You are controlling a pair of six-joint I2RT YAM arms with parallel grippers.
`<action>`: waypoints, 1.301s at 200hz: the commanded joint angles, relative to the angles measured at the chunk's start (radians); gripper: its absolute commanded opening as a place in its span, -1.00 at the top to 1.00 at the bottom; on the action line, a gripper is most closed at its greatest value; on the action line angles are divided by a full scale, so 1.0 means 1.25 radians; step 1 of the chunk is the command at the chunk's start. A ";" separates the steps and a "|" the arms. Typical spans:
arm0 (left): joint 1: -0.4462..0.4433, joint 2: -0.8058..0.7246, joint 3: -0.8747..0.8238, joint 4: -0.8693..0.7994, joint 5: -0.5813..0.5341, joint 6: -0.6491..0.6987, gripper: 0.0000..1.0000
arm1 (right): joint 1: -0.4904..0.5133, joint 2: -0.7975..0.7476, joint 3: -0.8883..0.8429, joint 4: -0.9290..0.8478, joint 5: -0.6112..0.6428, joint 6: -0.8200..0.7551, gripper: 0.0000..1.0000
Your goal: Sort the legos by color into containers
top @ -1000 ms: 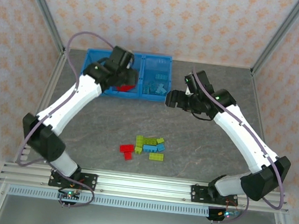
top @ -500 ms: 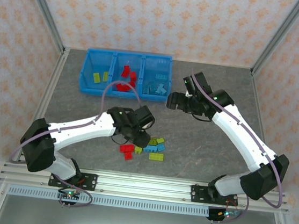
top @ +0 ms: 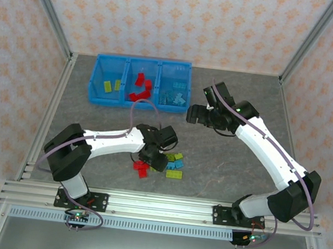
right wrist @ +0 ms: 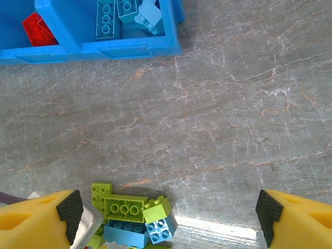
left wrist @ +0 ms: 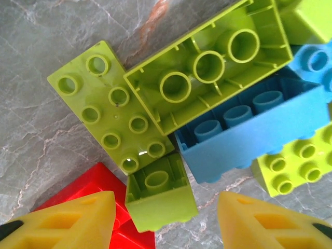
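Observation:
The loose legos lie in a pile at the table's middle front: red, lime and light blue bricks. My left gripper is down at the pile's left side. In the left wrist view it is open, and a small lime brick lies on its side between the yellow fingertips, with a gap on the right. Around it lie a lime plate, an upturned lime brick, an upturned blue brick and a red brick. My right gripper hangs open and holds nothing, above bare table in front of the bin.
The blue bin tray stands at the back. Its left compartment holds lime bricks, the middle red ones, the right light blue ones. The right wrist view shows the tray's front wall and the pile.
My left arm has swung from the bin's middle compartment down to the pile and lowered onto its left side. The right arm has barely moved.

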 commanded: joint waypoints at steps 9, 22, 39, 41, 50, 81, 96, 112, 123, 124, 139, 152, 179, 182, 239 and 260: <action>-0.005 0.034 0.011 -0.027 -0.023 -0.005 -0.01 | 0.002 -0.018 -0.005 -0.017 0.031 0.000 -0.78; -0.008 0.033 0.010 -0.024 -0.023 -0.009 0.06 | 0.002 -0.017 -0.003 -0.020 0.033 -0.001 -0.78; -0.008 0.038 0.009 -0.023 -0.023 -0.012 0.08 | 0.001 -0.017 -0.002 -0.019 0.034 0.001 -0.78; -0.008 0.040 0.009 -0.022 -0.023 -0.012 0.09 | 0.002 -0.017 -0.002 -0.019 0.033 0.001 -0.78; -0.008 0.047 0.011 -0.024 -0.020 -0.013 0.11 | 0.003 -0.017 -0.002 -0.016 0.031 0.003 -0.78; -0.008 0.047 0.016 -0.031 -0.026 -0.017 0.32 | 0.002 -0.018 0.002 -0.018 0.032 0.005 -0.78; -0.008 0.035 0.022 -0.039 -0.038 -0.018 0.44 | 0.002 -0.020 0.005 -0.020 0.033 0.004 -0.78; -0.003 -0.014 0.035 -0.041 -0.050 -0.018 0.49 | 0.002 -0.022 0.012 -0.026 0.030 0.003 -0.78; 0.013 -0.060 0.058 -0.047 -0.052 -0.020 0.50 | 0.002 -0.026 0.013 -0.025 0.027 0.002 -0.78; 0.015 -0.064 0.062 -0.048 -0.052 -0.020 0.50 | 0.002 -0.026 0.013 -0.024 0.027 0.002 -0.78; 0.062 -0.118 0.109 -0.069 -0.055 -0.017 0.50 | 0.001 -0.032 0.013 -0.018 0.027 0.001 -0.78; 0.123 -0.148 0.156 -0.090 -0.063 0.004 0.49 | 0.001 -0.037 0.013 -0.014 0.028 0.002 -0.79; 0.294 -0.124 0.273 -0.113 -0.164 0.059 0.48 | 0.002 -0.041 0.005 0.007 0.030 0.004 -0.79; 0.316 -0.114 0.290 -0.111 -0.176 0.064 0.48 | 0.002 -0.041 0.005 0.009 0.030 0.004 -0.78; 0.577 0.159 0.615 -0.031 -0.302 0.071 0.47 | 0.001 -0.054 0.006 0.003 0.038 -0.002 -0.79; 0.632 0.308 0.754 -0.051 -0.285 0.055 0.47 | 0.001 -0.057 -0.002 0.007 0.037 -0.001 -0.79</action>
